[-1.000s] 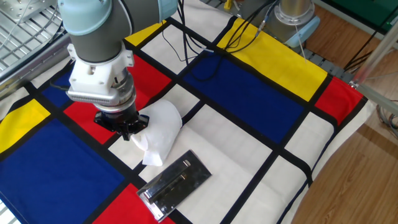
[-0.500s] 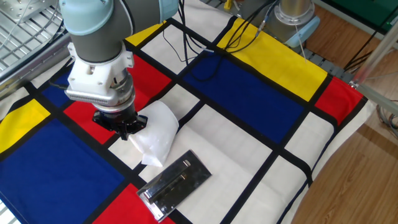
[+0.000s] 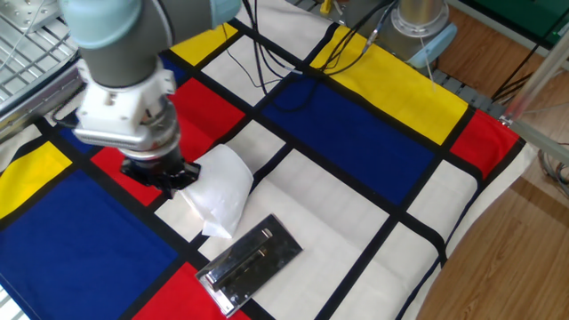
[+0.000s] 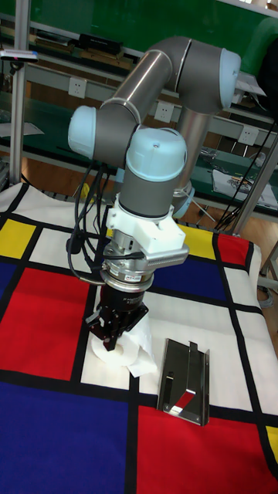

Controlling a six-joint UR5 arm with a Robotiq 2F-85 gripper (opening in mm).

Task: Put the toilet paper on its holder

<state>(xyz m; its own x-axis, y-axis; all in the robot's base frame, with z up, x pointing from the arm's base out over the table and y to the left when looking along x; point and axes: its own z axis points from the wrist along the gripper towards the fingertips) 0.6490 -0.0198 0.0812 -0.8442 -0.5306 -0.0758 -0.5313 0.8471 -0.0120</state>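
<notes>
Item, toilet paper (image 3: 220,188): we find the white roll left of centre in the fixed view, over a white panel of the colour-block tablecloth (image 3: 356,133), its loose sheet trailing toward the lower edge of the frame. Item, holder (image 3: 252,262): we log the shiny chrome plate with its slim bar lying flat at lower centre, just beside the trailing sheet and bare of any roll; in the tall fixed view it (image 4: 185,380) sits to the right of the roll (image 4: 127,351). Item, gripper (image 3: 171,178): the dark two-finger tool stands at the roll's left end, and in the tall fixed view (image 4: 114,328) its tips appear pressed into the paper. We cannot tell whether the fingers are clamped on the roll, as the contact itself is partly hidden. Progress, by our reckoning: the roll has been reached, though whether it is held is unclear; it looks close to the cloth and we cannot tell whether it is lifted clear. Outstanding: seizing the roll if it is not yet held, carrying it toward the lower centre, aligning its hollow core with the bar, seating it, and releasing.
</notes>
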